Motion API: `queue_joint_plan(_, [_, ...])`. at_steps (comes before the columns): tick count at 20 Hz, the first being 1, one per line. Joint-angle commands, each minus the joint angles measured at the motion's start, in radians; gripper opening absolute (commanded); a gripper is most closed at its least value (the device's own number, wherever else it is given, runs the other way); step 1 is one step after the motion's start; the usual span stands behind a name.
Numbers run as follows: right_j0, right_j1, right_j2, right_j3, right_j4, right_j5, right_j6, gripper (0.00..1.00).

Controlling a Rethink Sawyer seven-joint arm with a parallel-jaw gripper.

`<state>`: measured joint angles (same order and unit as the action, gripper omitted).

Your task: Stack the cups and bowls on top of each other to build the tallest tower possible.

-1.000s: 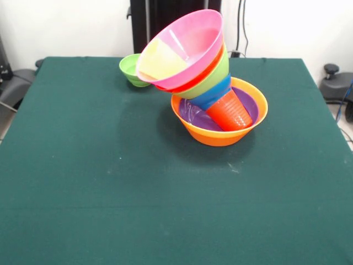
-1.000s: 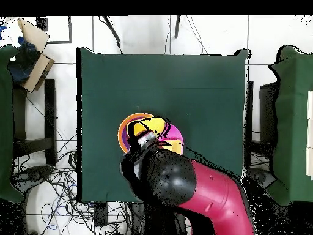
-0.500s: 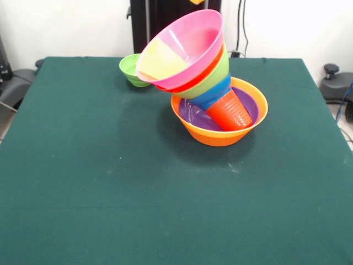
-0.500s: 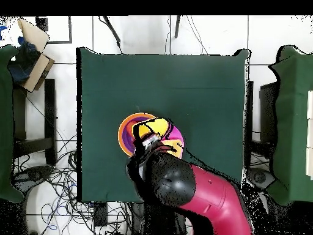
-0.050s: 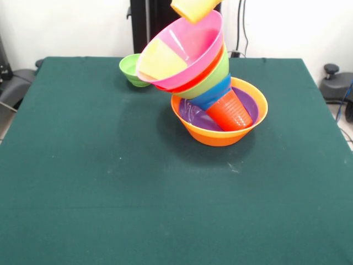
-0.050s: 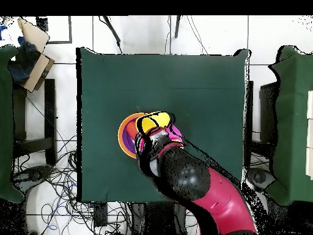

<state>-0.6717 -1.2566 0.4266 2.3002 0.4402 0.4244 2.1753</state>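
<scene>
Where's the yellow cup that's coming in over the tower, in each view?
Front view: the yellow cup is at the top edge, just above the pink bowl's upper rim, cut off by the frame.
Overhead view: a yellow shape at the arm's tip, over the tower; probably the same cup.
Shared landmark: the orange bowl at the tower's base.

tower leaning left on counter | lone bowl behind-left, apart | cup above tower's rim, possibly not touching
</scene>
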Motion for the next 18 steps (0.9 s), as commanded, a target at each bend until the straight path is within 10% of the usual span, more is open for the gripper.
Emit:
queue_joint_plan(1, [-0.091,0.086,0.263,0.135,-0.022,-0.067,-0.218,0.00])
queue_joint_plan(12, [-0.275,0.104,0.590,0.164,0.018,-0.007,-0.120,0.00])
queue_joint_plan(18, [-0.285,0.121,0.602,0.141,-0.057,-0.002,-0.063,0.00])
